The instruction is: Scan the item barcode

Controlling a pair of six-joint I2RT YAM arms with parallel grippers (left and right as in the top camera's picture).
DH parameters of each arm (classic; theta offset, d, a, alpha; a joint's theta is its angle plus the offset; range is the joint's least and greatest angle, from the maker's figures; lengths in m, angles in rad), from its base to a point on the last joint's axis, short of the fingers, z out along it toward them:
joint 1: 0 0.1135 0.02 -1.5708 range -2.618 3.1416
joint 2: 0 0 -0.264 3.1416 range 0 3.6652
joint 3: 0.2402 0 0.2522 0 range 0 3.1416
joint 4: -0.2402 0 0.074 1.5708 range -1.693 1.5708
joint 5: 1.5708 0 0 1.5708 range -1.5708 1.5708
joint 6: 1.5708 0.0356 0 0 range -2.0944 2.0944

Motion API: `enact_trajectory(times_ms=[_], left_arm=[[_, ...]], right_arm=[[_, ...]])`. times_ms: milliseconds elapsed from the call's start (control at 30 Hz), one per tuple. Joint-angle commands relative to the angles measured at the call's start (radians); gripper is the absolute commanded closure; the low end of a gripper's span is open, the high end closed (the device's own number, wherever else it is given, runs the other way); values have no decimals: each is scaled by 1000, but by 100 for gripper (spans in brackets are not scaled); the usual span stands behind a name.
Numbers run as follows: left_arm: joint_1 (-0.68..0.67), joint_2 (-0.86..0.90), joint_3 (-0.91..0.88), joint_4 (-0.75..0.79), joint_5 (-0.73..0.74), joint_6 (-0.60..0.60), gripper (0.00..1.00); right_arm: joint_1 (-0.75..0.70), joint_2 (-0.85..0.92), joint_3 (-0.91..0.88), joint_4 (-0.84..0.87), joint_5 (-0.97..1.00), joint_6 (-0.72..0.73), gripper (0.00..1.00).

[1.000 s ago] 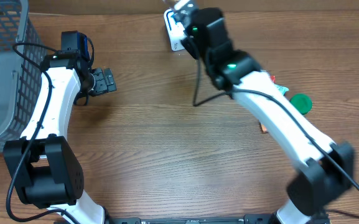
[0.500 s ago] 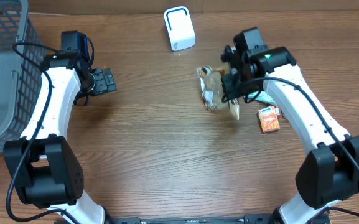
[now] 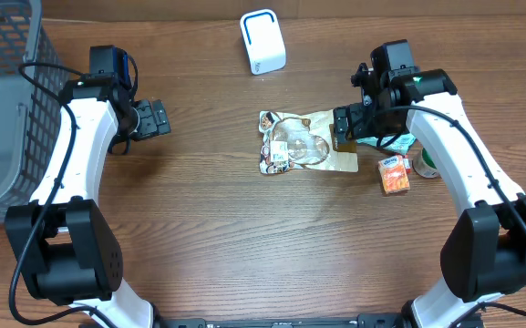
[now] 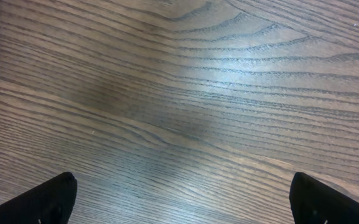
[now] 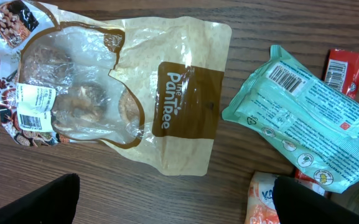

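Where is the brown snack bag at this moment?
In the overhead view the snack bag lies flat mid-table, just left of the right gripper, below the white scanner.

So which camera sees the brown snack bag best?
Right wrist: the snack bag is big and close, its barcode sticker visible. Overhead shows it small, flat on the table. Left wrist shows only wood.

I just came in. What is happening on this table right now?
Two robot arms are at a barcode-scanning job. The brown snack pouch lies flat on the table, barcode label up, apart from the white scanner at the far edge. The right gripper is open at the pouch's right end, holding nothing. The left gripper is open too, over bare wood near the wire basket.
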Motion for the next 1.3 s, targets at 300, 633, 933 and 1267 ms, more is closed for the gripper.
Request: enact_trajectory(times_ms=[300,633,933,1267], left_arm=[[-8,9,10,-2,-12,11,0],[-8,9,10,-1,-12,11,0],[-7,9,10,-2,-12,11,0],[-37,-68,10,-2,-13,11,0]], right_arm=[[1,-8,-5,6,6,4,0],[1,-8,-5,6,6,4,0],[1,-8,-5,6,6,4,0],[1,-8,-5,5,6,4,0]])
